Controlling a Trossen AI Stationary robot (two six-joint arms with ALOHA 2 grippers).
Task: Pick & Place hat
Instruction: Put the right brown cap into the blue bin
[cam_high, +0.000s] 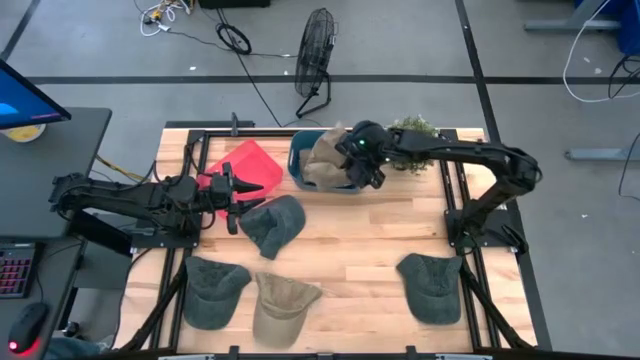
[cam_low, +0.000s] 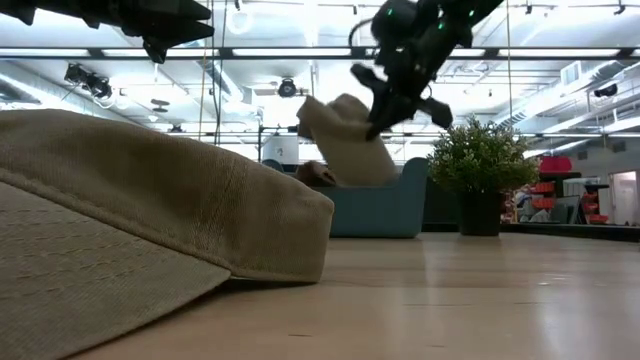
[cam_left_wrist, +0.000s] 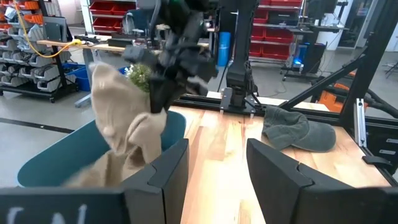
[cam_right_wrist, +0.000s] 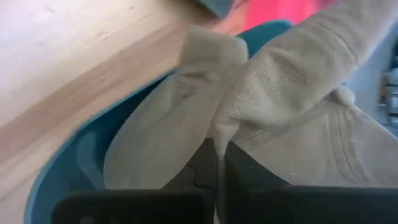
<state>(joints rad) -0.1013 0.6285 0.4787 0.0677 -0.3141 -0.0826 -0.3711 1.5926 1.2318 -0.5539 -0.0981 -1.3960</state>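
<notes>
A tan hat (cam_high: 325, 155) hangs over a teal bin (cam_high: 297, 165) at the table's far middle, with my right gripper (cam_high: 362, 152) shut on it from the right. It also shows in the low view as the tan hat (cam_low: 345, 140) under the right gripper (cam_low: 395, 85). My left gripper (cam_high: 236, 200) is open and level at the table's left, beside a dark grey hat (cam_high: 275, 222) lying flat on the wood. In the left wrist view its fingers (cam_left_wrist: 168, 177) point across the bare wood, right of the bin (cam_left_wrist: 56, 158). My right gripper pinches a bunched fold of the tan hat's crown (cam_right_wrist: 231, 127) between its two fingers. They come from the table's right, slanting down. The hat hangs slack below them, and its lower part (cam_left_wrist: 118, 165) reaches down inside the teal bin.
A red tray (cam_high: 245, 165) lies left of the bin, and a potted plant (cam_high: 415, 130) stands to its right. Three more hats lie along the near edge: dark green (cam_high: 215, 290), tan (cam_high: 280, 305) and green (cam_high: 432, 285). Bare wood shows mid-table.
</notes>
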